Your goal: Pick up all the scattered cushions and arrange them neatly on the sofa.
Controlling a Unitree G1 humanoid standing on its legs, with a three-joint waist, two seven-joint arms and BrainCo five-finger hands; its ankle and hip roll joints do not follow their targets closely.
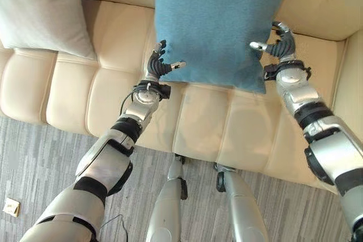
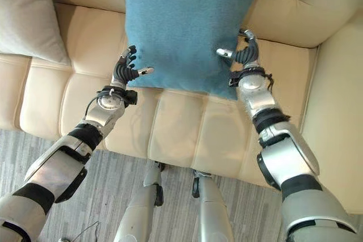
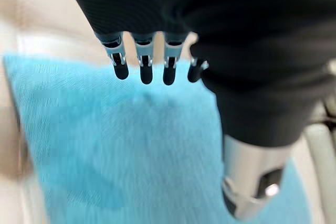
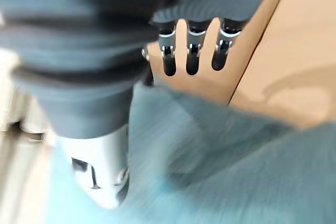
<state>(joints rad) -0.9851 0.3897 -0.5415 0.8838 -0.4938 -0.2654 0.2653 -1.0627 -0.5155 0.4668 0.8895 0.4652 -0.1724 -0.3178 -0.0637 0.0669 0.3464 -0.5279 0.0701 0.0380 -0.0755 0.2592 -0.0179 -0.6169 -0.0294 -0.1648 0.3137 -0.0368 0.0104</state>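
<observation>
Two hands flank one blue cushion (image 1: pixel 212 24) at the centre top of the head views. Left hand (image 1: pixel 158 65) sits at the cushion's lower left corner, fingers spread and only loosely bent, thumb pointing right across the corner of the fabric; it grips nothing. In its wrist view the dark fingertips (image 3: pixel 146 72) hang straight above the blue cloth without curling into it. Right hand (image 1: pixel 279 42) is at the cushion's right edge, just above its lower right corner, fingers arched and relaxed, thumb reaching left onto the blue fabric; it too is open. Its wrist view shows straight fingertips (image 4: pixel 191 61) over the cream seat, with the blue cloth spreading beneath the hand; whether the palm presses the cushion cannot be told.

The cushion stands tilted against the sofa (image 1: pixel 113 100) back, its lower edge resting on the cream seat, its top running off the upper edge of the frame. It lies between the two hands, nearer the right half of the seat.

One white cushion (image 1: pixel 39 9) leans in the upper left of the frame, well apart from the left hand, with bare seat between them. Grey floor (image 1: pixel 34 157) fills the lower left, where a small pale square object (image 1: pixel 11 207) lies near the frame's edge.
</observation>
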